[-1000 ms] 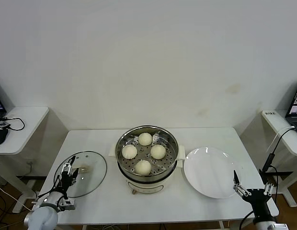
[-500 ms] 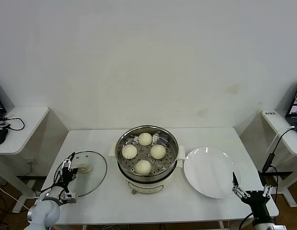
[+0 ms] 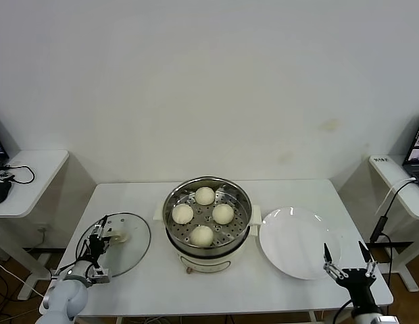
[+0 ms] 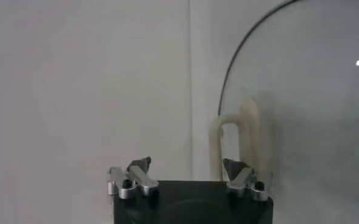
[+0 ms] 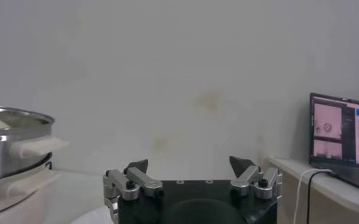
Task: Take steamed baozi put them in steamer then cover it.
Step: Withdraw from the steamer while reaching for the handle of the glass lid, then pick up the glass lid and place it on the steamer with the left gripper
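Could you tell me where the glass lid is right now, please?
In the head view, the glass lid lies flat on the table, left of the steamer, with the left pincer over its near-left edge.

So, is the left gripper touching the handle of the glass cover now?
Cannot tell. In the left wrist view the left gripper sits at the cover's handle, with the handle near one of its fingers, but neither contact nor a gap shows plainly.

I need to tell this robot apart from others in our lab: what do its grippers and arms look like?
Both the left gripper and the right gripper have silver metal finger links with dark pointed tips on a black body. In the head view, thin black cables run along the left wrist, whose arm shell is pale grey.
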Controlling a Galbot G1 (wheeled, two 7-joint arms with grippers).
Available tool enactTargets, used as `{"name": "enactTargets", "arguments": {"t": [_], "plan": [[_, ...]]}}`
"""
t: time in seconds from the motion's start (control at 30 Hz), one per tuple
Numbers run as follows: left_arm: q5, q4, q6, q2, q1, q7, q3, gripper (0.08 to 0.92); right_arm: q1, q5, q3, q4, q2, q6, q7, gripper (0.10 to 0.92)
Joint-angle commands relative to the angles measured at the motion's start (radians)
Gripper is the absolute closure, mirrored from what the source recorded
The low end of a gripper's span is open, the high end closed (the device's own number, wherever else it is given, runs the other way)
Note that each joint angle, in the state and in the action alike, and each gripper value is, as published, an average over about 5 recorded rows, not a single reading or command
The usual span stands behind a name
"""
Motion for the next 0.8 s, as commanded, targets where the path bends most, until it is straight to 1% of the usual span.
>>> {"name": "enactTargets", "arguments": {"t": [0.03, 0.3, 0.4, 0.5, 0.6, 0.7, 0.8], "plan": [[-0.006, 0.019, 0.000, -0.004, -0.009, -0.008, 0.000, 0.416, 0.002, -0.002, -0.009, -0.004, 0.002, 0.001, 0.004, 0.202], [-0.028, 0.017, -0.015, -0.008, 0.005, -0.061, -0.010, 0.649, 0.003, 0.003, -0.014, 0.000, -0.002, -0.001, 0.006, 0.202], [-0.052, -0.012, -0.024, -0.003, 0.018, -0.086, -0.020, 0.736, 0.002, 0.003, -0.018, 0.008, -0.001, -0.003, 0.006, 0.203], [-0.089, -0.069, -0.029, 0.015, 0.046, -0.103, -0.031, 0.815, 0.001, 0.006, -0.017, 0.014, 0.000, -0.005, 0.007, 0.203], [-0.121, -0.141, -0.023, 0.040, 0.085, -0.104, -0.046, 0.853, 0.000, 0.005, -0.019, 0.016, -0.001, -0.003, 0.008, 0.202], [-0.139, -0.224, -0.003, 0.062, 0.123, -0.090, -0.067, 0.855, 0.000, -0.001, -0.033, 0.018, 0.000, -0.002, 0.008, 0.203], [-0.157, -0.325, 0.031, 0.088, 0.161, -0.053, -0.083, 0.855, 0.002, -0.008, -0.049, 0.022, 0.003, -0.002, 0.007, 0.203]]}}
